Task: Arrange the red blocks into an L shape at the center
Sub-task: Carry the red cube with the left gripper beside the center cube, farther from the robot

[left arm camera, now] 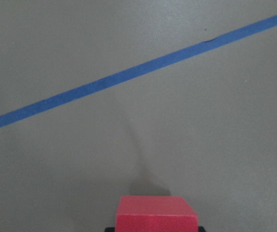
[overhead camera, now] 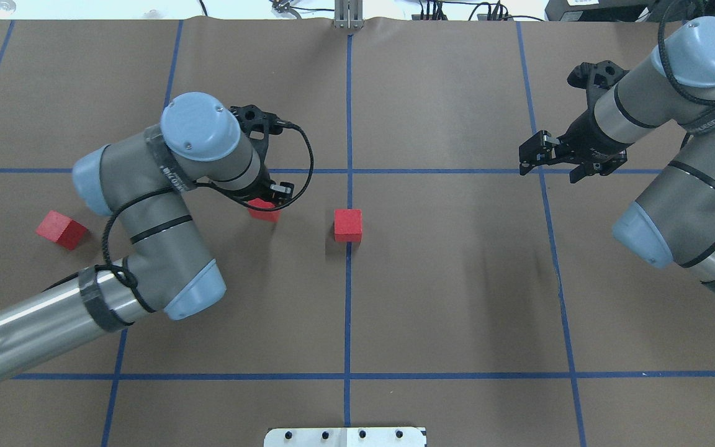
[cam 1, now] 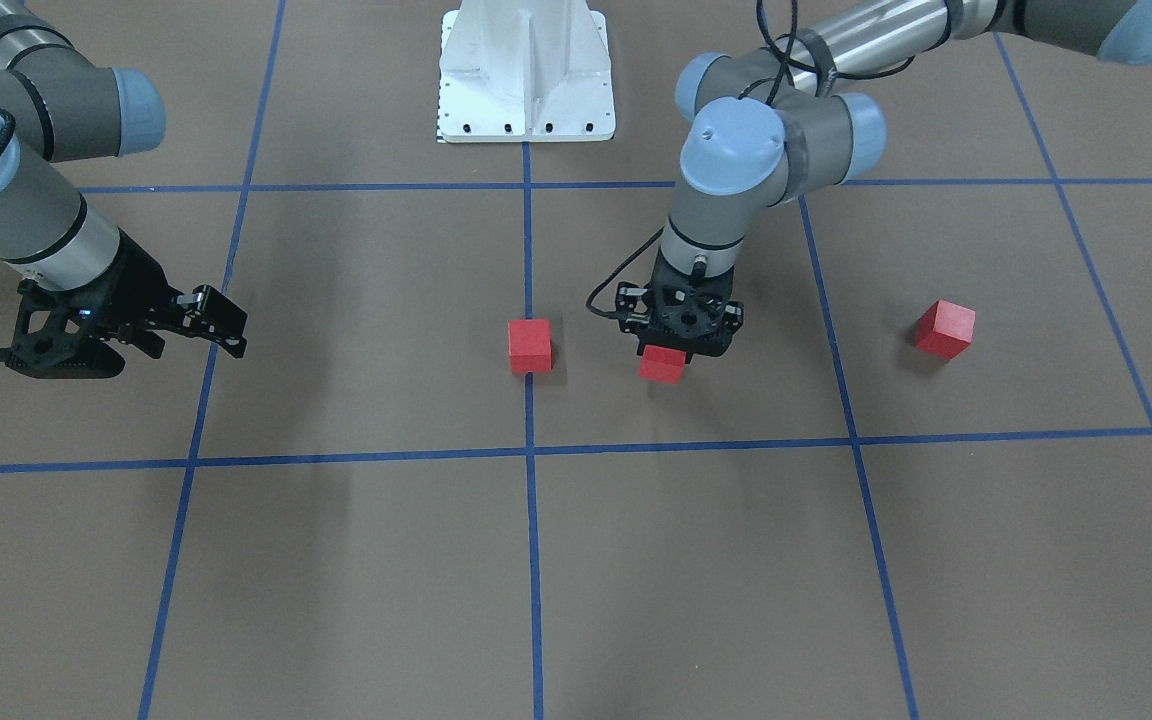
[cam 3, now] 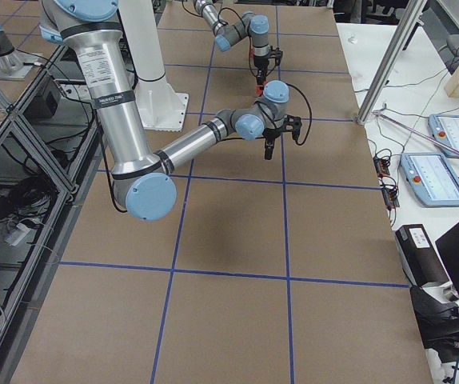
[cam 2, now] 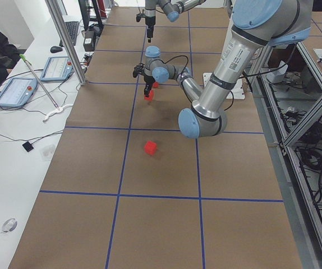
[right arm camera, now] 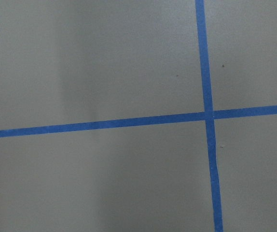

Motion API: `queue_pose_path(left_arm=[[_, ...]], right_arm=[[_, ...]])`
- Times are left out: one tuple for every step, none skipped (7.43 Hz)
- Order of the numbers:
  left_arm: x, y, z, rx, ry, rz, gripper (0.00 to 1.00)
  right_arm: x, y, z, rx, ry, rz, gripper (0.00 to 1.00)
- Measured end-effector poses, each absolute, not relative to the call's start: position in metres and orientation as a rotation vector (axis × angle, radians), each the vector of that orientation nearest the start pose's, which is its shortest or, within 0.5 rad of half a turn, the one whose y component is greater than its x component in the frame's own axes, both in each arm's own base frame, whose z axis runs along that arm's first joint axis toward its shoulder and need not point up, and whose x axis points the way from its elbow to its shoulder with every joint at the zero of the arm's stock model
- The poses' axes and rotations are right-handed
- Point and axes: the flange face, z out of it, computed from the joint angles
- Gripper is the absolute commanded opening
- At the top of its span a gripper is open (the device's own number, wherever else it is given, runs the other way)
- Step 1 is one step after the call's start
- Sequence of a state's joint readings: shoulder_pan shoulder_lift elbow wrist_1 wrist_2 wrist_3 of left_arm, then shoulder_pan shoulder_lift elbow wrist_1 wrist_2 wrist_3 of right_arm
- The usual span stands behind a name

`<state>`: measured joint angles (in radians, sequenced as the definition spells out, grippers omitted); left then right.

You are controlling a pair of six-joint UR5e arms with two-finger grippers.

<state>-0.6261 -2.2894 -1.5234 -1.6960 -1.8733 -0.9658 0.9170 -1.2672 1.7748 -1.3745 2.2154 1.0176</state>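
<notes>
One red block sits on the middle vertical blue line, also in the overhead view. My left gripper points down and is shut on a second red block, about two block-widths to the side of the first; it shows in the overhead view and at the bottom of the left wrist view. I cannot tell whether it touches the surface. A third red block lies alone farther out on my left side. My right gripper is open and empty.
The white robot base stands at the table edge on the middle line. Blue tape lines divide the brown surface into squares. My right arm hovers over the right side, far from the blocks.
</notes>
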Motion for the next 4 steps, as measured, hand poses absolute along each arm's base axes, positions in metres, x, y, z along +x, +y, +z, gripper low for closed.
queue_pose_path(left_arm=[[0.550, -0.526, 0.203, 0.203, 0.805, 0.059, 0.00], [0.567, -0.538, 0.182, 0.188, 0.801, 0.033, 0.00], [0.580, -0.547, 0.169, 0.179, 0.795, 0.019, 0.00], [0.592, -0.555, 0.162, 0.173, 0.796, 0.004, 0.00]], right_arm=[[-0.305, -0.519, 0.374, -0.003, -0.915, 0.112, 0.99], [-0.305, -0.519, 0.375, -0.003, -0.915, 0.112, 0.99], [-0.305, -0.519, 0.375, -0.004, -0.914, 0.112, 0.99], [-0.304, -0.519, 0.375, -0.004, -0.914, 0.112, 0.99]])
